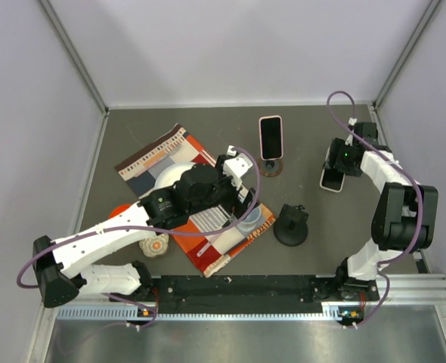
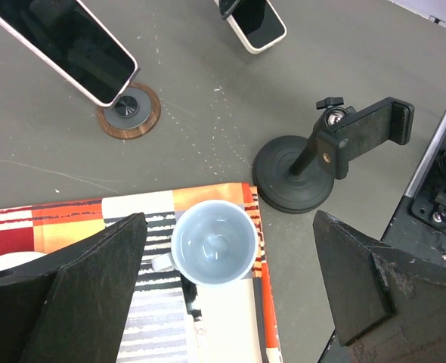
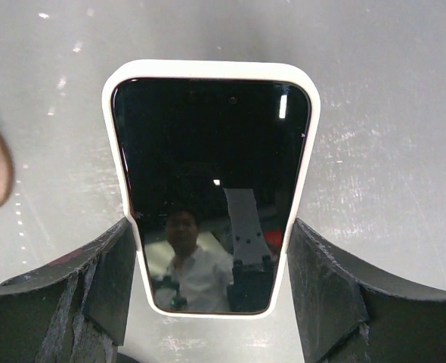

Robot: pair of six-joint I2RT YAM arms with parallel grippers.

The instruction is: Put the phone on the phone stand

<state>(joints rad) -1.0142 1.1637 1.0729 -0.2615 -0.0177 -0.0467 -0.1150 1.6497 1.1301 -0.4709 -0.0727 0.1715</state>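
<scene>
A phone in a white case (image 3: 215,174) lies screen up between my right gripper's (image 3: 213,227) fingers, which press on its two long edges near its lower end. In the top view this phone (image 1: 331,181) is at the right of the table under the right gripper (image 1: 336,168). The black phone stand (image 1: 291,225) with a clamp head stands in front of the middle; the left wrist view shows it (image 2: 306,170) empty. My left gripper (image 2: 230,287) is open above a white mug (image 2: 213,242).
A second phone (image 1: 271,138) leans on a round wooden base (image 2: 128,111) at the back middle. A striped orange cloth (image 1: 151,162) lies left of centre under the left arm, with a white bowl (image 1: 166,178) on it. A small round patterned object (image 1: 153,244) sits near the front left.
</scene>
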